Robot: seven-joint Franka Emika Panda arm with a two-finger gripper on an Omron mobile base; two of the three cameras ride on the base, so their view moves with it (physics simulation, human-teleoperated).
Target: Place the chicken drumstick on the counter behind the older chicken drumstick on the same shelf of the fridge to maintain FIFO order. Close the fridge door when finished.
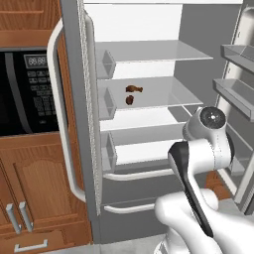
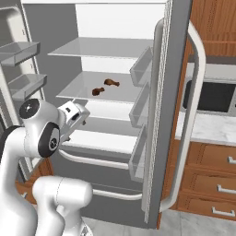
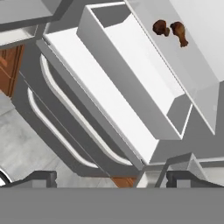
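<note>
The hand [image 3: 111,177] stands wide open, fingers spread far apart, holding nothing and touching nothing. It sits in front of the open fridge [image 1: 149,124], facing the raised-front drawer bin [image 3: 131,74]. Well beyond the hand, on the lower flat shelf [image 1: 163,94], two chicken drumsticks lie close together: one [image 1: 134,89] behind, the other [image 1: 129,99] nearer the shelf's front.

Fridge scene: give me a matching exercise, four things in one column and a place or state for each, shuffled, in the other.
Things:
1. two drumsticks
2. fridge doors
3. end effector
4. black oven

Places or states:
A. set among brown wooden cabinets
B. on the lower flat shelf
C. open, holding nothing
D. swung open

Pairs: 1-B, 2-D, 3-C, 4-A
</note>
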